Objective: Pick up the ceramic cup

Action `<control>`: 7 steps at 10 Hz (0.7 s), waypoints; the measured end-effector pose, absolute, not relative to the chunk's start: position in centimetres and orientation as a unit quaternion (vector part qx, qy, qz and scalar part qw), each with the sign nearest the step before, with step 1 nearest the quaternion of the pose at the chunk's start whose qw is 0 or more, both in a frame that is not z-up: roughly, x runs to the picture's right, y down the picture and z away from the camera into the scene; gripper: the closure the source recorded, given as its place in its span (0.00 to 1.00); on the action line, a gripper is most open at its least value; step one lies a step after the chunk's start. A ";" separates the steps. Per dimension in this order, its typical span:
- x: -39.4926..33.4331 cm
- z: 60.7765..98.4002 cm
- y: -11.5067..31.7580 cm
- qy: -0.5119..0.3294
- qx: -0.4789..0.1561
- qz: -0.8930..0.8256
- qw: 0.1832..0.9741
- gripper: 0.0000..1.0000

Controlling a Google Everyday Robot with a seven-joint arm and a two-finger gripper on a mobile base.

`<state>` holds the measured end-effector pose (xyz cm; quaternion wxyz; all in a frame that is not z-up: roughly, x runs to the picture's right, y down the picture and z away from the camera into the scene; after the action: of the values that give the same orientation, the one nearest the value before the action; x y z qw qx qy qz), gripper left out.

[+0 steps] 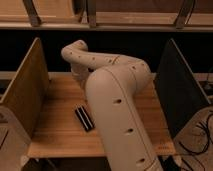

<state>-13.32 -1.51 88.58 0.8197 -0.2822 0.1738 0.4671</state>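
Observation:
The ceramic cup is hidden; I cannot see it anywhere on the wooden table (55,132). My cream-coloured arm (115,107) fills the middle of the camera view. It rises from the lower right, bends at an elbow (75,51) near the table's back left, then turns down. My gripper is hidden behind the thick forearm, somewhere over the back middle of the table.
A flat black rectangular object (84,118) lies on the table left of the arm. A wooden side panel (25,92) stands on the left and a dark panel (177,90) on the right. A shelf rail (100,22) runs across the back.

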 end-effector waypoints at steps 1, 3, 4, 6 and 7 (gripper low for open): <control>-13.4 88.8 -1.6 0.175 -0.284 0.467 0.819 0.50; -13.5 89.2 -2.0 0.176 -0.286 0.469 0.817 0.28; -13.6 89.3 -2.1 0.176 -0.287 0.469 0.816 0.22; -13.8 89.4 -2.3 0.175 -0.289 0.470 0.815 0.20; -13.8 89.5 -2.3 0.175 -0.291 0.470 0.815 0.20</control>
<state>-13.81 -2.28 89.51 0.8149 -0.2909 0.1752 0.4698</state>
